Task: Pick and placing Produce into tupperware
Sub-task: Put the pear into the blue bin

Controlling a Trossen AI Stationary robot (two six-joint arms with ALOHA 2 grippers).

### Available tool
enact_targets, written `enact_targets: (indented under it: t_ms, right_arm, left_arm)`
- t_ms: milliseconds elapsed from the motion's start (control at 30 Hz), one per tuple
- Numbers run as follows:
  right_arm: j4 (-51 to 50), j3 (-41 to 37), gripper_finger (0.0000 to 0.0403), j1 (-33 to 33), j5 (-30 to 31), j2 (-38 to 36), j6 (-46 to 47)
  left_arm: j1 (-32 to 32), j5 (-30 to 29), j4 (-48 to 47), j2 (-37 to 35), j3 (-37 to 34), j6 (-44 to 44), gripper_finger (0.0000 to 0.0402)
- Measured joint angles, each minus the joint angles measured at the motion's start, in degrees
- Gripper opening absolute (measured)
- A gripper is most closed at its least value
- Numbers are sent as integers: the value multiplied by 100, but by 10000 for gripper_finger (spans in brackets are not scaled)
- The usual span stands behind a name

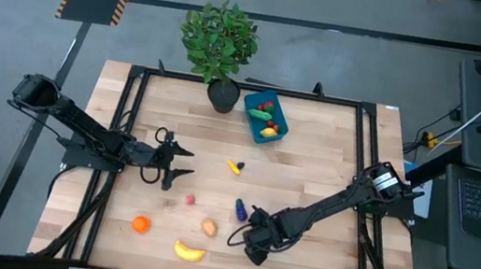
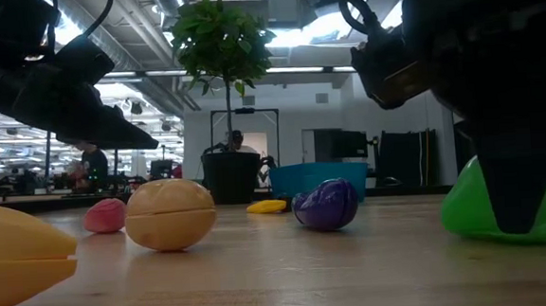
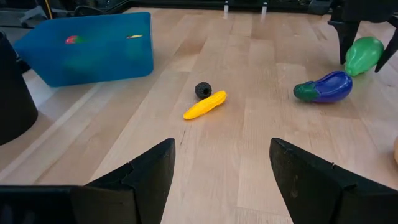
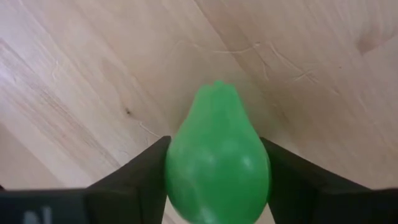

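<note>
Light is even and fairly bright, coming from above. In the low view, ceiling lights (image 2: 318, 32) blow out to white glare behind the plant (image 2: 219, 52), which still shows green. The near banana (image 2: 18, 259) there is soft and out of focus. On the table (image 1: 313, 154) shadows are faint and short. The green pear (image 4: 217, 162) shows a slight sheen, its lower part blurred.

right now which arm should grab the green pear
Right. Its pincer already has a finger on each side of the green pear on the table. The left pincer is open and far from it.
</note>
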Motion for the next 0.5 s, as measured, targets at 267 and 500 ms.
enact_targets:
  t_ms: [267, 500]
  right_arm:
    - [-13, -5, 215, -117, -279, -2, -207]
    - [0, -5, 212, -160, -193, -2, -390]
  left_arm:
    - [2, -2, 0, 0, 0, 9, 253]
    - [2, -2, 0, 0, 0, 13, 253]
